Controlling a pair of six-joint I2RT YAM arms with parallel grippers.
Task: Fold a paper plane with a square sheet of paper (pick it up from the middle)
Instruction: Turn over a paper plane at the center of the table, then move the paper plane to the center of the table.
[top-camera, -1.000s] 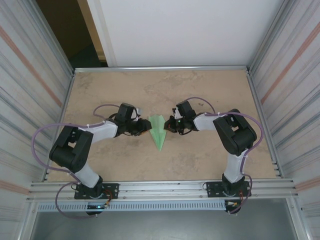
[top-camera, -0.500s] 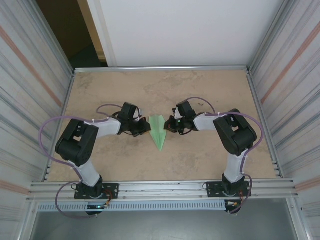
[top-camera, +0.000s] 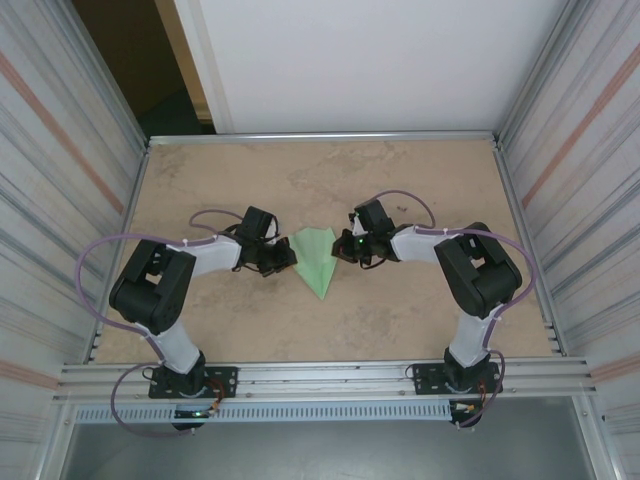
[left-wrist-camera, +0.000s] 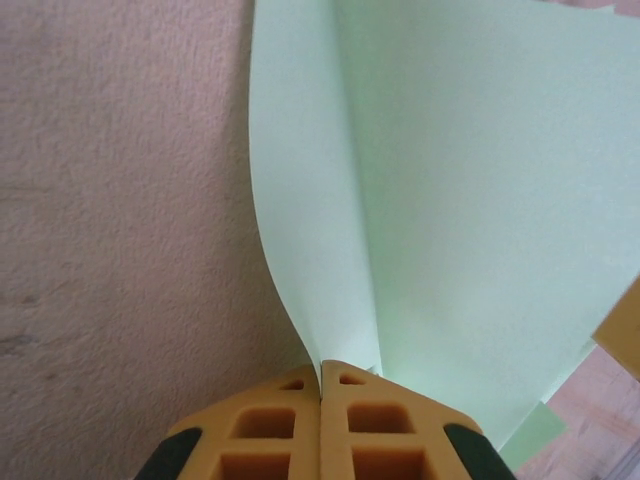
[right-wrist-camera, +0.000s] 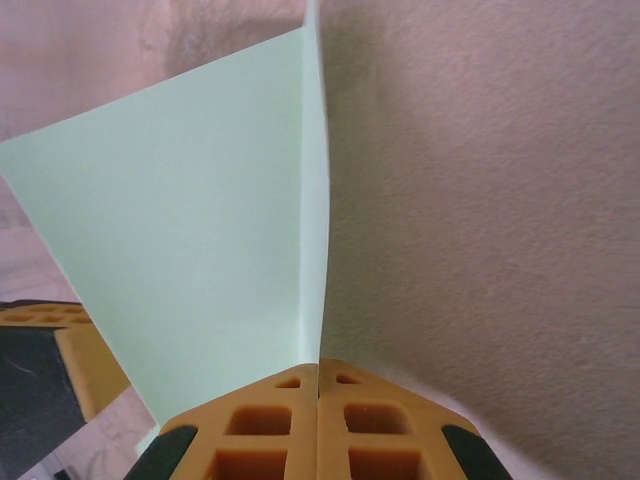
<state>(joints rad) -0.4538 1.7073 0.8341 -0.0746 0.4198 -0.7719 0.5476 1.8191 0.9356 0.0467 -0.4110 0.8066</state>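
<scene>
The square sheet of paper, pale green, is folded into the paper plane (top-camera: 318, 258), a dart with its tip toward the near edge and its wings spread. It rests mid-table between both grippers. My left gripper (top-camera: 290, 256) is shut on the plane's left wing edge; the left wrist view has the orange fingertips (left-wrist-camera: 350, 385) pinching the curled paper (left-wrist-camera: 470, 200) at the gripper (left-wrist-camera: 321, 368). My right gripper (top-camera: 341, 246) is shut on the right wing edge, with its pads (right-wrist-camera: 285, 385) closed on the paper (right-wrist-camera: 190, 220) at the gripper (right-wrist-camera: 317, 365).
The tan tabletop (top-camera: 420, 180) is bounded by a metal rail at the back and corrugated walls on both sides. An orange finger of the other gripper (right-wrist-camera: 60, 345) sits at the lower left of the right wrist view.
The left gripper has closed onto the plane's left wing. The plane's wings have spread wider, and the right gripper has shifted slightly away from the centre.
</scene>
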